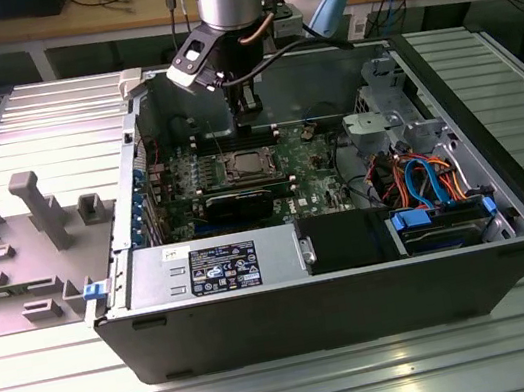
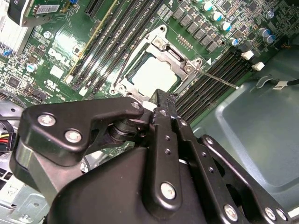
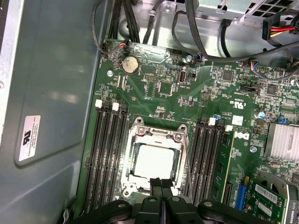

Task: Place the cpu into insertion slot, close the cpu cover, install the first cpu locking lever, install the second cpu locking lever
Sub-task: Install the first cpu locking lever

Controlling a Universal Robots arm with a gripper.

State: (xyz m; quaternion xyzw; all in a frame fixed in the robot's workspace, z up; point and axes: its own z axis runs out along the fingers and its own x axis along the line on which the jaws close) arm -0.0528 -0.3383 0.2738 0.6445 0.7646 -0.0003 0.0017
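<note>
The cpu (image 3: 155, 161) lies flat in the insertion slot, its silver-grey top showing through the window of the cpu cover (image 3: 159, 135), which lies down over it. In the second wrist view the cpu (image 2: 156, 74) and the cover (image 2: 170, 53) sit just beyond my gripper (image 2: 158, 95). A thin wire locking lever (image 2: 219, 79) sticks out sideways from the socket corner over the memory slots. My gripper (image 3: 161, 183) is shut with nothing in it, its tips at the socket's near edge. In the exterior view the gripper (image 1: 247, 112) hangs just above the cpu (image 1: 250, 166).
Black memory slots (image 3: 110, 154) flank the socket on both sides. A long black card (image 1: 243, 202) lies in front of the socket. Cables (image 1: 421, 178) and a drive cage (image 1: 381, 124) fill the case at the exterior view's right. The grey case wall (image 3: 46, 93) stands close by.
</note>
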